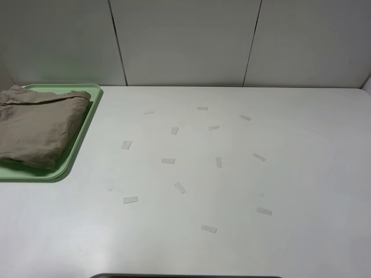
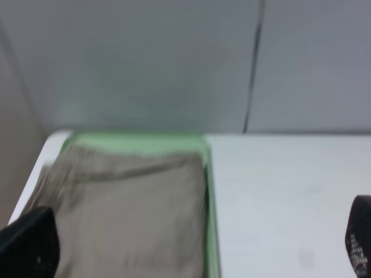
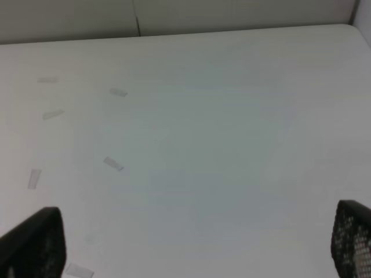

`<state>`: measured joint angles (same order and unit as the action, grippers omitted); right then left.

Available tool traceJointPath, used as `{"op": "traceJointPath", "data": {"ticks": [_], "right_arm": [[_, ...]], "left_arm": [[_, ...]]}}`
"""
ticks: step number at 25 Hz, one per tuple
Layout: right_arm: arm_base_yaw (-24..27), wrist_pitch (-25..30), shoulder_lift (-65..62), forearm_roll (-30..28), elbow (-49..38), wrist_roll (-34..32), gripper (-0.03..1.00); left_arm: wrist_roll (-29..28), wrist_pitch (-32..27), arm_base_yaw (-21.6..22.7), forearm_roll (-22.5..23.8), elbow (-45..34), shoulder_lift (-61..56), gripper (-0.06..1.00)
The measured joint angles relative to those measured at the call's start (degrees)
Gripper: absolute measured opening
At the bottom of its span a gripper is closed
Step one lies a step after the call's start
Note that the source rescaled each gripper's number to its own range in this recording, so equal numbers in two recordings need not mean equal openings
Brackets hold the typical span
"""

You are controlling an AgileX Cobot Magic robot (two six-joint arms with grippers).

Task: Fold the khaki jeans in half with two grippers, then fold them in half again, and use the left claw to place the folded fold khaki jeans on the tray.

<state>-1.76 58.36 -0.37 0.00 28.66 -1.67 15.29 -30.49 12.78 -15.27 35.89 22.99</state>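
White tabletop is lying bare except tape marks — khaki jeans are sitting folded on the tray. Both grippers — left gripper, right gripper — are hanging with jaws apart, holding nothing; seemingly, nothing is remaining beyond parking.

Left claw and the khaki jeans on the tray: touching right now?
Apart. In the left wrist view the left claw is open, its fingertips at the frame's edges, above the folded khaki jeans lying flat on the tray, nothing pinched.

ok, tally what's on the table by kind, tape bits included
Khaki jeans, folded: 1
Tray, pale green: 1
Tape strips, clear, scattered on the table: 13
Total: 15
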Motion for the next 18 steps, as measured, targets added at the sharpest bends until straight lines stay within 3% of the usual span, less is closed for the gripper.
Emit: {"op": "traceJointPath", "data": {"ticks": [3,9,18], "right_arm": [[0.0,0.0,0.0,0.0,0.0,0.0,1.0],[0.0,0.0,0.0,0.0,0.0,0.0,1.0],[0.0,0.0,0.0,0.0,0.0,0.0,1.0]], "left_arm": [[-6.4,-7.53,0.0,5.99,-0.05,-5.62,1.0],[-8.43,-18.85,0.0,6.34,-0.05,-15.28,1.0],[-10.64,-28.29,0.0,6.39,-0.03,-23.28,0.99]]}}
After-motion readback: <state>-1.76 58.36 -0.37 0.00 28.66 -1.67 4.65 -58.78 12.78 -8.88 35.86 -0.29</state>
